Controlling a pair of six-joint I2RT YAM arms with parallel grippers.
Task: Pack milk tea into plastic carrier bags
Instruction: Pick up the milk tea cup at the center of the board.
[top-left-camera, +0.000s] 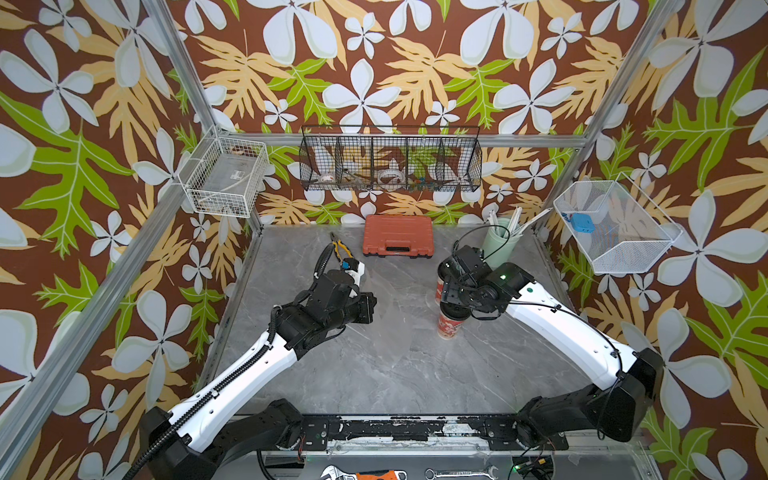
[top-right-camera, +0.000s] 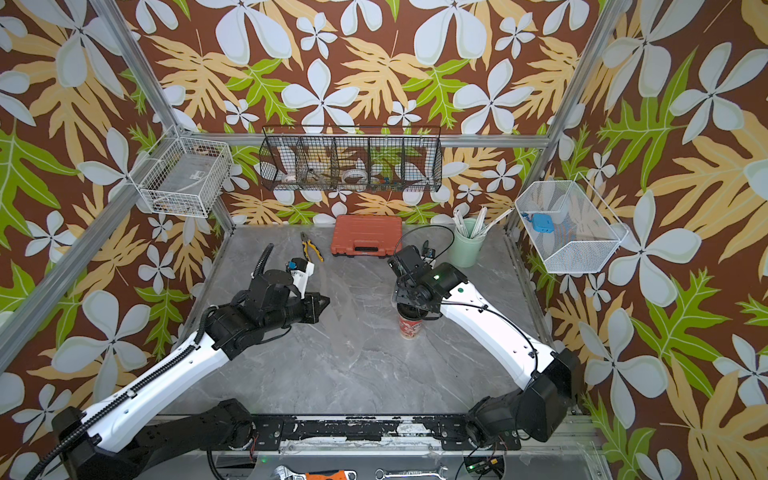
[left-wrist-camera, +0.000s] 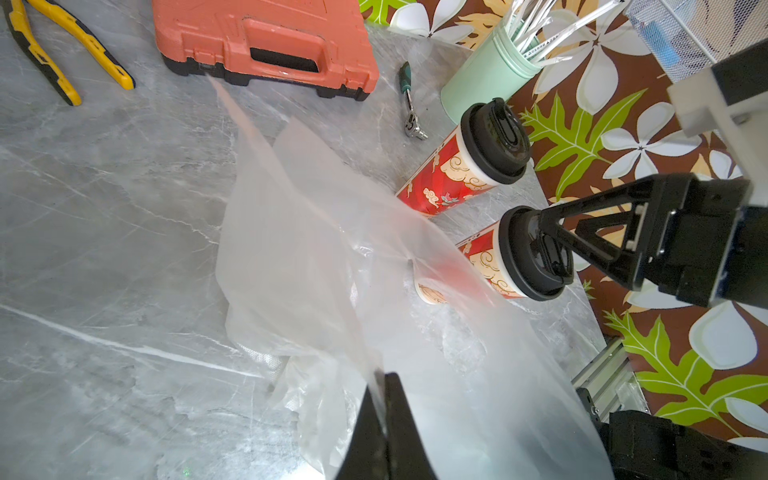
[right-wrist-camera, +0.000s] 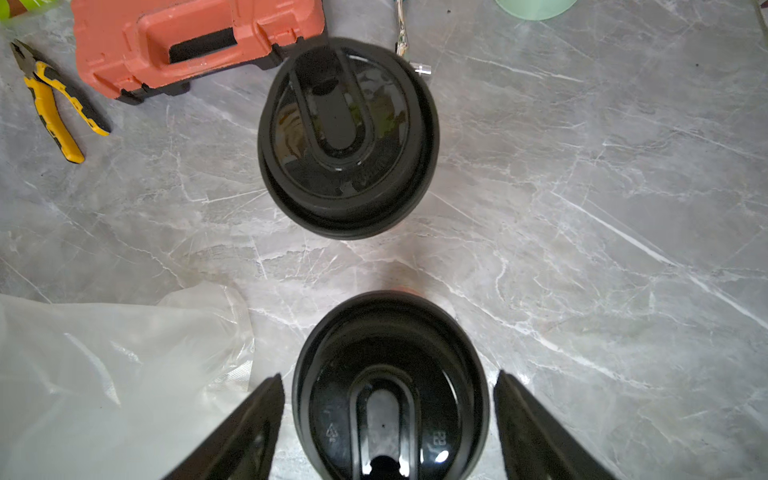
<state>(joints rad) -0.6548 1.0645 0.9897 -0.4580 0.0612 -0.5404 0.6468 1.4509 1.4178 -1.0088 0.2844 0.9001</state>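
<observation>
The left gripper (left-wrist-camera: 384, 376) was clenched on a thin, clear, crinkly carrier bag (left-wrist-camera: 299, 257), whose film rose from near the middle of the grey marble-patterned counter (right-wrist-camera: 582, 208). Two tall paper cups, red with cream cloud drawings and glossy black domed lids, stood upright in the counter's right half. The right gripper (right-wrist-camera: 388, 374) was released, its jaws just beside the nearer cup (left-wrist-camera: 490, 266) on both sides. Its lid (right-wrist-camera: 332, 432) carried a small moulded recycling triangle; the letters there I could not read. The farther cup (right-wrist-camera: 347, 137) stood apart behind it.
</observation>
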